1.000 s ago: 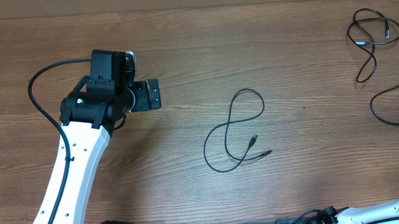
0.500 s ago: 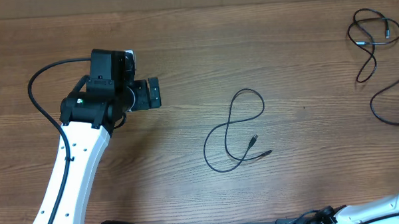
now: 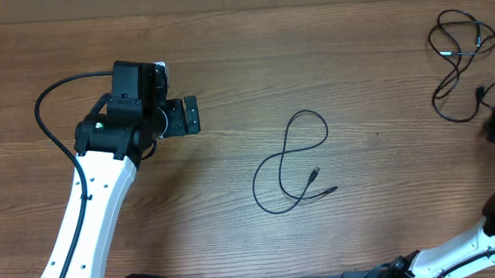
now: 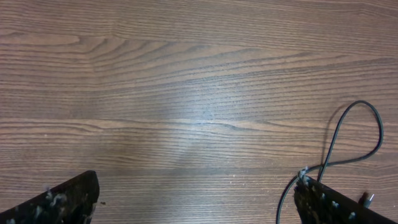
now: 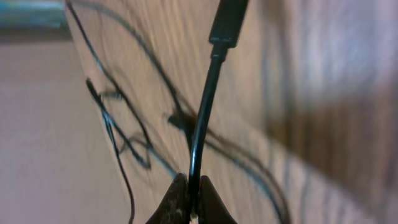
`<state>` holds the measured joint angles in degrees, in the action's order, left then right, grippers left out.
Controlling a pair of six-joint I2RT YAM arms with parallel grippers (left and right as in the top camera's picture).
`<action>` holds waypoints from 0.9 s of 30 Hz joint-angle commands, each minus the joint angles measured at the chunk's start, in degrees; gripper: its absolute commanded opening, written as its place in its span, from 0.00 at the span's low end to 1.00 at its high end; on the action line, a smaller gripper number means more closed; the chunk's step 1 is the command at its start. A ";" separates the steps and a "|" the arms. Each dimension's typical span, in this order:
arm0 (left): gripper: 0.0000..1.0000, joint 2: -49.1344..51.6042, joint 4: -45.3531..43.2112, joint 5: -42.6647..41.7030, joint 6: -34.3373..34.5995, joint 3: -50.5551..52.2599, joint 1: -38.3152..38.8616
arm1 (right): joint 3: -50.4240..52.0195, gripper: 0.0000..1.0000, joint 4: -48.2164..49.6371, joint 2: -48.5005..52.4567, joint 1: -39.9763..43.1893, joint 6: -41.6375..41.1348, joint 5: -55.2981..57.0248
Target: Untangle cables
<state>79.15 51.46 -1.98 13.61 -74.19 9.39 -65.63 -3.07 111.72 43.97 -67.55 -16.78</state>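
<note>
With the right gripper [image 5: 189,194] pinched on a cable [image 5: 204,112] by the tangle [image 3: 457,37] at the table's [image 3: 227,41] far-right corner, lay the cable down there and let go, watching for snags; the left gripper [image 4: 200,202] hangs spread, well away.

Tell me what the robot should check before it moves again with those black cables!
1. The right gripper shut on the held cable: ok, it pinches tightly.
2. The left gripper open and empty: ok.
3. The middle cable lying alone on the table: ok, nothing touches it.
4. The corner bunch untangled: not ok, its loops cross.
5. The held cable free of that bunch: cannot tell.
</note>
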 commanded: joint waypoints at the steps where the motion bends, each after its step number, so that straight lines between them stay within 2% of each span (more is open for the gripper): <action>1: 1.00 0.35 -0.31 -0.46 0.72 0.24 0.39 | -0.98 0.04 0.17 -0.04 -3.19 -1.64 -1.05; 8: 1.00 1.60 -0.17 -0.37 0.55 0.24 0.39 | -0.98 0.04 -1.05 -0.04 -10.56 -1.44 5.64; 15: 1.00 5.68 0.68 -0.48 0.57 0.24 0.39 | -0.98 0.04 -6.32 -0.04 -17.46 -1.44 16.44; 16: 1.00 6.51 0.81 -0.66 0.57 0.24 0.39 | -0.98 0.13 -7.02 -0.04 -18.03 -1.44 17.81; 18: 1.00 7.87 1.18 -1.33 0.55 0.24 0.39 | -0.98 0.63 -7.93 -0.04 -18.51 -0.79 20.37; 19: 1.00 8.33 1.27 -1.51 0.57 0.24 0.39 | -0.98 0.73 -8.24 -0.04 -18.51 0.92 21.38; 22: 1.00 8.50 0.92 -1.60 0.57 0.22 0.39 | -0.98 0.73 -8.20 -0.04 -17.42 7.34 22.99; 27: 1.00 7.63 -1.07 -2.05 0.55 0.04 0.39 | -1.01 0.78 -5.51 -0.04 -14.67 10.51 21.03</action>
<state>87.77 51.13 -2.83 13.58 -74.17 9.39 -65.63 -10.26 111.72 27.46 -61.30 3.46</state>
